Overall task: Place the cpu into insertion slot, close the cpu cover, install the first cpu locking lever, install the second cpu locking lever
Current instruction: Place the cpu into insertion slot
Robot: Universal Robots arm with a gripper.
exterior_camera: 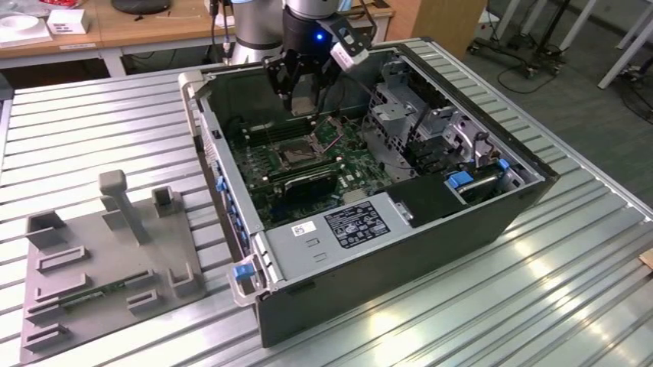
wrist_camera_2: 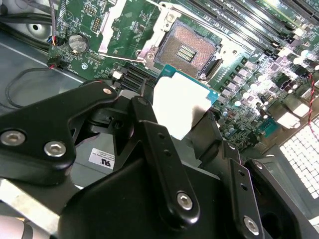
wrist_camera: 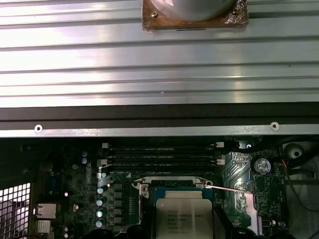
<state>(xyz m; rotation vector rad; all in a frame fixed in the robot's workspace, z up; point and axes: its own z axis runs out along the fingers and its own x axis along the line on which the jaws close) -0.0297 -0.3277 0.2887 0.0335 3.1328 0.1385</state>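
So far nothing seated. Gripper [exterior_camera: 303, 99] clamped on cpu [wrist_camera_2: 175, 97], hovering inside computer case [exterior_camera: 408, 252], just short of socket [wrist_camera_2: 187, 50]. Socket bare, contacts exposed. Cover [wrist_camera_2: 113, 27] swung open, lever [wrist_camera: 229, 188] loose. All four steps left.

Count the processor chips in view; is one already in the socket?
1: the chip is held in the tool, near the open socket. The socket holds no chip, and none seems hidden elsewhere.
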